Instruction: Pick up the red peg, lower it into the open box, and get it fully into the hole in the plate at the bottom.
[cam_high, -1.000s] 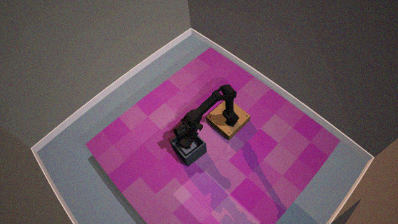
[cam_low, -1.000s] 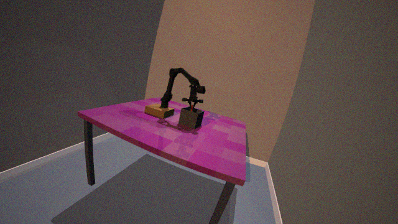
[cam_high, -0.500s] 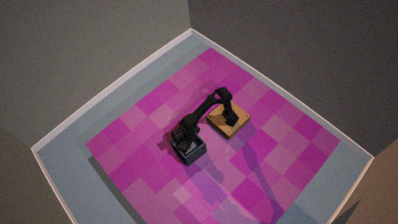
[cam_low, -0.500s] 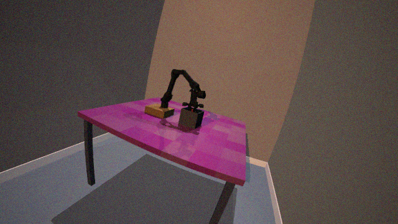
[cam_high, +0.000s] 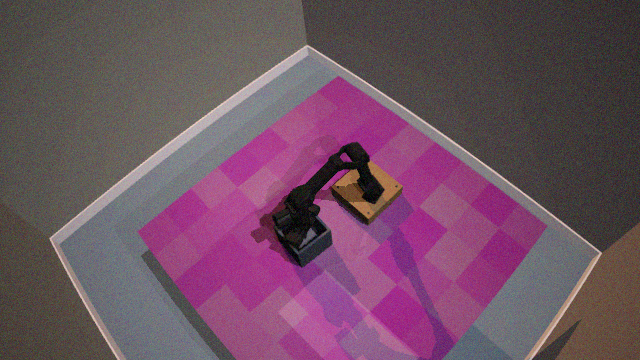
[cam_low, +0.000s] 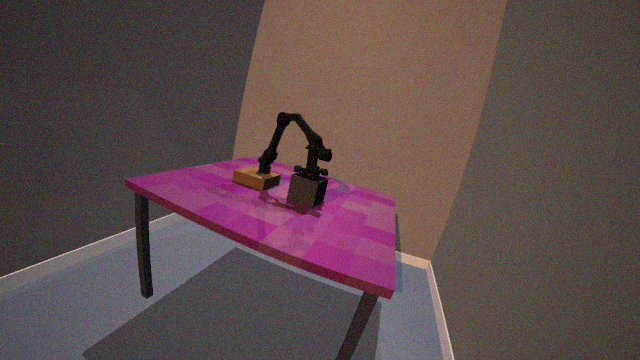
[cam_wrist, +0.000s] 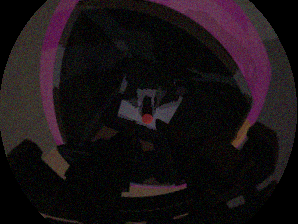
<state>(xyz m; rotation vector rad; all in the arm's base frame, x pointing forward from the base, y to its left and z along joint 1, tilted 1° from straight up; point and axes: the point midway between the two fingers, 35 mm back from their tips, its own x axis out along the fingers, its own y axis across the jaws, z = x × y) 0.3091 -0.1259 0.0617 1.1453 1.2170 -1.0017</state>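
The box (cam_high: 316, 248) (cam_low: 301, 191) (cam_wrist: 242, 82) is dark and open-topped; its outer walls show in the top and exterior views. In the wrist view I look down into it at the light grey plate (cam_wrist: 169, 111) on its bottom. The red peg shows as a small round red end (cam_wrist: 147, 119) against the plate, seen nearly end-on; how deep it sits cannot be told. My gripper (cam_wrist: 145, 122) is down inside the box, fingers dark and closed on the peg, with its end showing between the fingertips. In the top and exterior views the box walls and arm hide the fingertips and peg.
The arm stands on a wooden base block (cam_high: 370, 215) (cam_low: 245, 179) beside the box, and its links arch over the gap between them. The box walls surround the gripper closely. The magenta patchwork table (cam_high: 430, 250) (cam_low: 280, 240) carries both.
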